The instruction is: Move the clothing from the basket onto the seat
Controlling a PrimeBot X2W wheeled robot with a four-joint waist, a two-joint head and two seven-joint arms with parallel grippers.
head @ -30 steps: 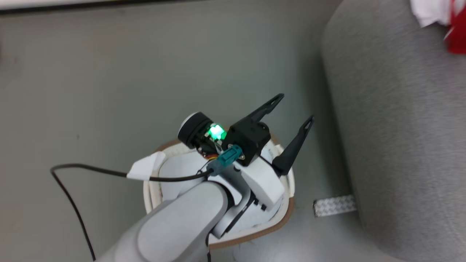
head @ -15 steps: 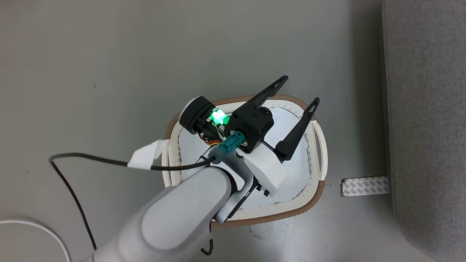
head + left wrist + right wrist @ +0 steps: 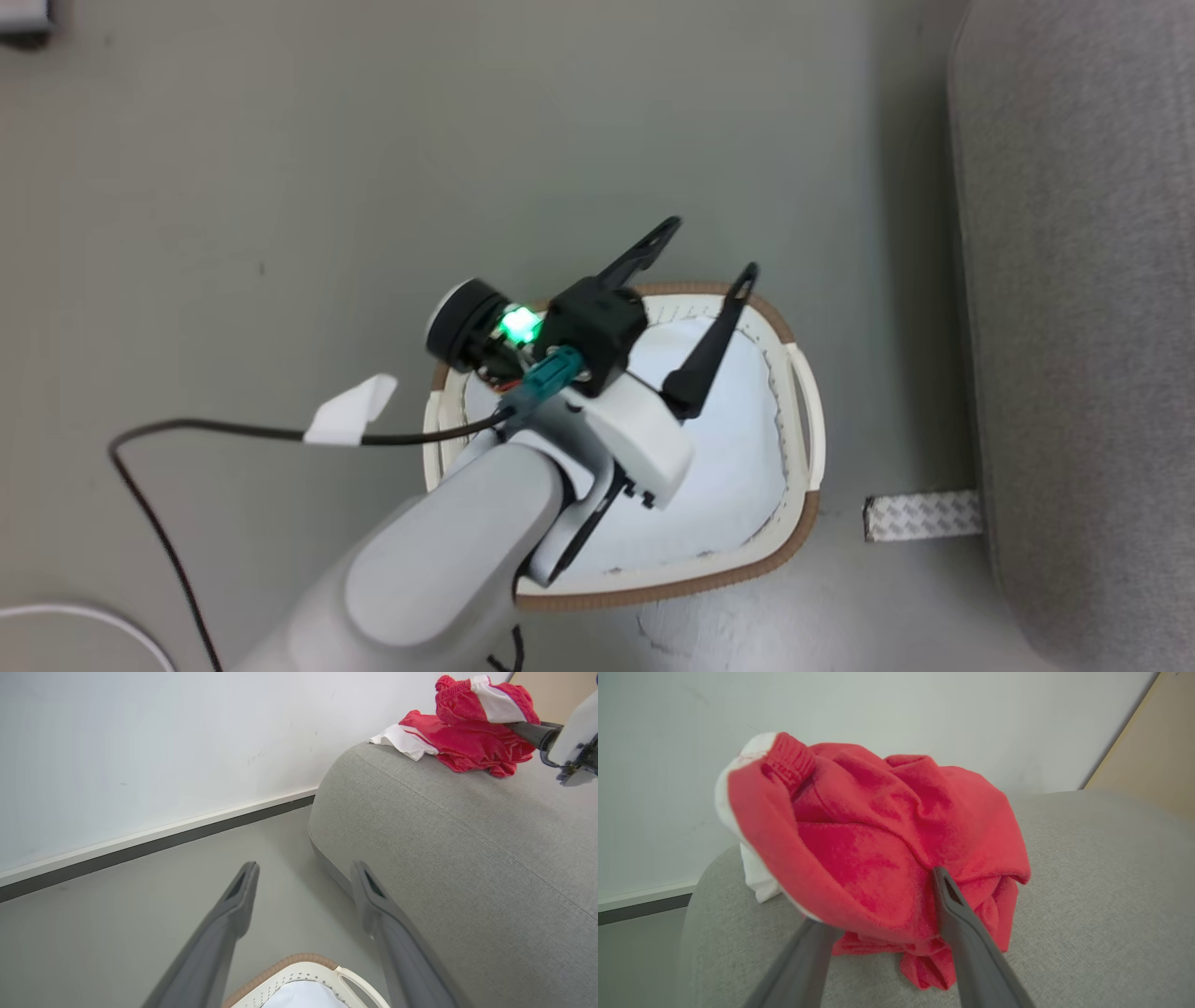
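Note:
The red and white clothing [image 3: 878,826] lies in a heap on the grey seat [image 3: 1101,882]. My right gripper [image 3: 878,896] is at the heap, open. Its left finger is tucked under a fold and its right fingertip rests against the cloth. From the left wrist, the clothing [image 3: 467,742] shows on top of the seat [image 3: 467,858] with one of the right gripper's fingers [image 3: 528,730] reaching into it. My left gripper [image 3: 711,248] hangs open and holds nothing above the far rim of the basket [image 3: 738,577]. The basket holds a pale pad [image 3: 719,467].
The seat [image 3: 1074,327] runs along the right, close to the basket. A patterned tape strip [image 3: 920,516] lies on the floor between them. A black cable with a white tag [image 3: 350,422] trails left from the wrist. A wall with a dark baseboard [image 3: 163,840] stands behind.
The head camera has swung, bringing more of the basket out from behind the arm. The left gripper stays open above the basket, near its far rim.

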